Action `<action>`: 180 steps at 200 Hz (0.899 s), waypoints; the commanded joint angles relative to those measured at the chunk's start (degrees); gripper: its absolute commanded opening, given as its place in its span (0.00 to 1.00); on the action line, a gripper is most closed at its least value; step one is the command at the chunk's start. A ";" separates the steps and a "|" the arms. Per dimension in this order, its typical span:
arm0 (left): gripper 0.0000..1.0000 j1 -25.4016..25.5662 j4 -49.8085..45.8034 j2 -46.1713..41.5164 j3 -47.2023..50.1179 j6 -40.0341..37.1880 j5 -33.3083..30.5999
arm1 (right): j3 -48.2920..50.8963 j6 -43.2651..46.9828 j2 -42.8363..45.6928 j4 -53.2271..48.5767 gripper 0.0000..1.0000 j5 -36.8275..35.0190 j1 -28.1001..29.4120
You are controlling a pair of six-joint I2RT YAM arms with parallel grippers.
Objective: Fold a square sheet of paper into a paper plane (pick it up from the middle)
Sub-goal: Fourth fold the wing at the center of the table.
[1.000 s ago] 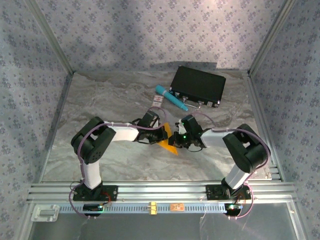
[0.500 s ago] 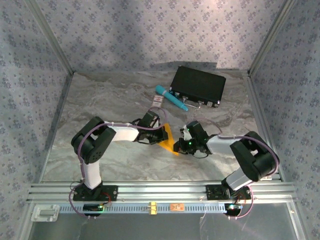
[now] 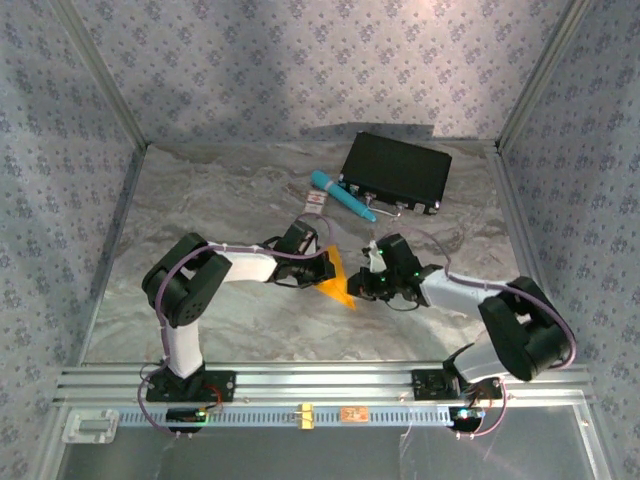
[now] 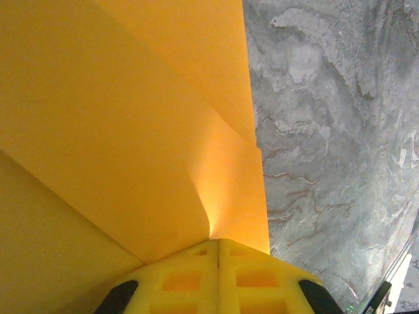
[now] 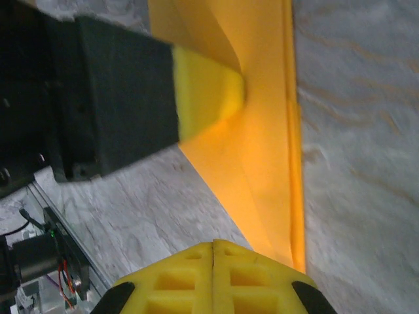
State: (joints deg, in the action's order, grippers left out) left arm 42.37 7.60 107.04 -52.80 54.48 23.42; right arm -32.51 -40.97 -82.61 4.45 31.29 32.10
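The square sheet of paper (image 3: pixel 338 282) is orange-yellow and folded into a creased triangle at the middle of the table. My left gripper (image 3: pixel 328 268) sits at its left side. In the left wrist view the folded paper (image 4: pixel 131 118) funnels into the tip of the left gripper (image 4: pixel 218 241), which is shut on it. My right gripper (image 3: pixel 360 290) is at the paper's right edge. In the right wrist view the right gripper (image 5: pixel 214 243) is shut, and the narrow end of the paper (image 5: pixel 262 144) runs under its right finger. The left arm's fingertip (image 5: pixel 213 91) touches the paper's far part.
A black case (image 3: pixel 395 172) lies at the back right. A teal pen (image 3: pixel 340 195) and a small white-and-red card (image 3: pixel 314 203) lie just left of it. The marbled table (image 3: pixel 200 200) is walled at the back and both sides.
The right arm's elbow swung out to the right and its gripper shifted a little right and nearer along the paper's edge. The left arm and the paper stayed put.
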 commanded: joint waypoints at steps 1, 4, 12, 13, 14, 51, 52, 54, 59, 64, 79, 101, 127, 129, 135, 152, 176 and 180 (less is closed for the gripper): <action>0.00 -0.53 -2.79 2.42 1.20 -1.04 -1.58 | -2.90 -1.12 -4.74 2.71 0.04 0.59 -0.33; 0.00 -0.49 -2.78 2.46 1.20 -1.00 -1.54 | -3.16 -1.28 -5.28 3.17 0.05 0.55 -0.22; 0.00 -0.51 -2.81 2.46 1.12 -1.04 -1.47 | -3.79 -1.56 -6.87 3.83 0.04 0.70 -0.22; 0.00 -0.52 -2.79 2.47 1.16 -1.00 -1.46 | -3.88 -1.61 -7.09 3.86 0.04 0.70 -0.20; 0.00 -0.48 -2.82 2.47 1.14 -1.02 -1.45 | -3.92 -1.59 -7.28 3.88 0.04 0.66 -0.24; 0.00 -0.54 -2.59 2.38 0.86 -1.39 -1.14 | -4.50 -1.31 -12.44 -0.70 0.02 -2.29 -0.29; 0.00 -0.54 -2.59 2.34 0.85 -1.39 -1.16 | -4.41 -1.31 -12.46 -0.73 0.02 -2.29 -0.29; 0.00 -0.53 -2.56 2.30 0.85 -1.39 -1.13 | -4.10 -1.35 -12.53 -0.82 0.02 -2.31 -0.28; 0.00 -0.54 -2.57 2.14 0.78 -1.47 -1.18 | -3.21 -1.69 -12.76 -0.67 0.01 -2.48 -0.38; 0.00 -0.53 -2.35 1.95 0.54 -1.61 -1.08 | -2.38 -2.08 -12.93 -0.67 0.01 -2.98 -0.39; 0.00 -0.71 -2.87 1.10 -0.76 -2.24 -0.97 | -0.79 -2.62 -13.67 -1.89 0.00 -4.83 -0.24; 0.02 -0.59 -4.33 -1.33 -3.11 -3.47 -1.26 | 0.64 -3.91 -14.09 -0.46 0.00 -4.74 -0.24; 0.03 -0.38 -4.52 -3.51 -3.06 -2.72 -1.48 | 0.43 -4.03 -14.08 -0.30 0.00 -5.06 -0.37; 0.03 -0.32 -4.34 -3.62 -2.94 -2.49 -1.30 | 0.43 -4.14 -14.09 -0.25 0.00 -5.04 -0.37; 0.02 -0.19 -3.78 -3.83 -2.34 -1.73 -1.06 | 0.52 -4.16 -14.15 -0.16 0.00 -5.05 -0.37; 0.00 0.66 -2.49 -4.05 -0.98 0.64 -0.36 | 0.75 -4.26 -13.83 0.11 0.00 -5.08 -0.47; 0.00 2.04 0.81 -3.14 0.19 2.94 1.28 | 1.09 -4.48 -13.79 0.48 0.00 -5.10 -0.72; 0.00 2.27 0.77 -2.81 0.09 3.00 1.40 | 1.13 -4.56 -13.74 0.62 0.00 -5.09 -0.72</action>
State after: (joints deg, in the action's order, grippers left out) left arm 43.09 6.33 104.73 -53.71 54.94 23.07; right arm -34.26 -44.82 -94.13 11.42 31.11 31.73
